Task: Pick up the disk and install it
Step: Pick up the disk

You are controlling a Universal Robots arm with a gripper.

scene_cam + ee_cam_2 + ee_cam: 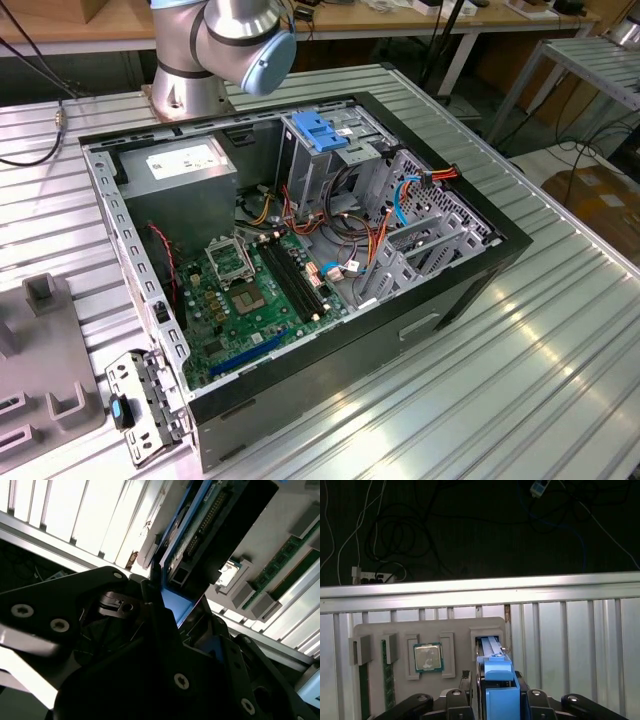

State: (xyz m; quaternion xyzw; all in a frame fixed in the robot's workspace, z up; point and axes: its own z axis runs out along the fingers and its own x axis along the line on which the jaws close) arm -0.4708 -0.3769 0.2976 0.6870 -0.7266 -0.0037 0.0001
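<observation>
gripping the disk [498, 677] by its blue plastic rails, the fingers [468, 684] press against it from both sides, so the gripper [498, 700] is clamped on it with the disk standing on edge between them. in the second wrist view the disk [210, 525] shows its dark body, a strip of green circuit board and a blue rail, running out from the black gripper [170, 607]. it sits over the grey tray [455, 625], its far end at the upright slot in that tray; i cannot tell whether it rests in the slot or hangs just clear of it. beside the slot the tray holds a processor chip [428, 657] lying flat in its own pocket, and memory sticks [385, 680] past that. the tray lies on the slatted metal tabletop [570, 630] near its edge. in the exterior view the arm [230, 40] rises at the far side of the tabletop [520, 380], behind an open computer case [500, 240] lying on its side. inside it are a green motherboard [250, 300], a grey power supply [180, 170] and a metal cage [320, 130] with a blue plastic top. the grey tray [50, 370] is at the exterior view's left edge, well apart from the cage.
</observation>
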